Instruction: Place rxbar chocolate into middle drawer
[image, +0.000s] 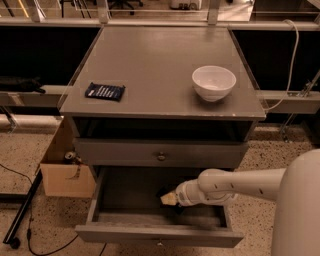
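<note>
Cabinet top (160, 65) holds white bowl (214, 83) and blue bar (105, 91); gripper (167, 199) inside open middle drawer (155, 235), grip unclear.

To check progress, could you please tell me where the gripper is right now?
In the camera view, the gripper sits low and right of centre, reaching inside the open middle drawer, below the shut knobbed drawer front.
</note>
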